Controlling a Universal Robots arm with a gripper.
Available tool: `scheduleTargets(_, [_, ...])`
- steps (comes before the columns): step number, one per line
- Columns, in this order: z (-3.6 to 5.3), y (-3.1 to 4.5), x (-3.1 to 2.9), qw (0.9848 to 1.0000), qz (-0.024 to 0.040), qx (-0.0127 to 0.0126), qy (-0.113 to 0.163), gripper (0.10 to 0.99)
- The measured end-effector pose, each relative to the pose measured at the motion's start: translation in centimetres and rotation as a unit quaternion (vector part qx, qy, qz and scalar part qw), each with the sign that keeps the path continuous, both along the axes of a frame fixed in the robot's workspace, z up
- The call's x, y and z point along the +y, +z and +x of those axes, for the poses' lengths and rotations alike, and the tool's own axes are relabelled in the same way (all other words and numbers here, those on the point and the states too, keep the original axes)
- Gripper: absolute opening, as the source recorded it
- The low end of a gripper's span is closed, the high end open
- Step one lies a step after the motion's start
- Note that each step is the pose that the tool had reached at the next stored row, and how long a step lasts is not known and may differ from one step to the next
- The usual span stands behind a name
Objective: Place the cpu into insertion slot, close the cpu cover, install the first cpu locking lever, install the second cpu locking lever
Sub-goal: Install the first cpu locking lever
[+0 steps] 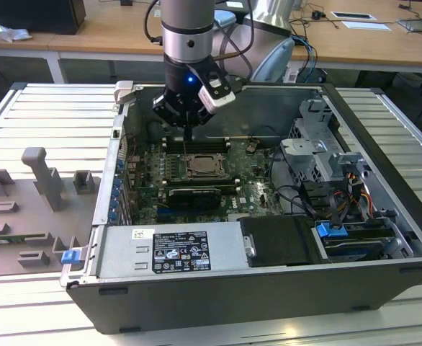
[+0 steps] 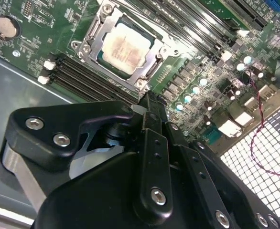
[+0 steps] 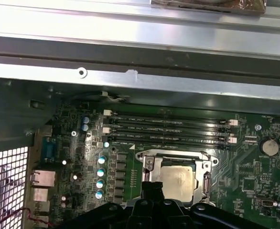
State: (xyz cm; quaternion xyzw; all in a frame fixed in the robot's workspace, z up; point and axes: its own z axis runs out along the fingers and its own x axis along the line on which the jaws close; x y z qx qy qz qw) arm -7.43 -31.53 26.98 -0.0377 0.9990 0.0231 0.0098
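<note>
Well, the black gripper (image 1: 187, 134) hangs inside the open dark grey computer case (image 1: 384, 151) on the slatted metal counter (image 1: 38, 122). Its fingers are drawn together with nothing between them. In the exterior view its tip sits at twelve o'clock of the square dark insertion slot (image 1: 200, 168), near the long black memory slots (image 1: 209, 144). In the second wrist view the small square silver-grey cpu (image 2: 125, 47) lies flat in that slot. The thin silver metal cpu cover (image 2: 93, 39) lies down around it on the green circuit board (image 2: 35, 40).
</note>
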Motion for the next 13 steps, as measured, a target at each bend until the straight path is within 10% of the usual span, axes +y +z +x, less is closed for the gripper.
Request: scheduleTargets(13, [-2.02, -0.78, 0.38, 0.9999, 0.0008, -0.0007, 0.010, 0.106])
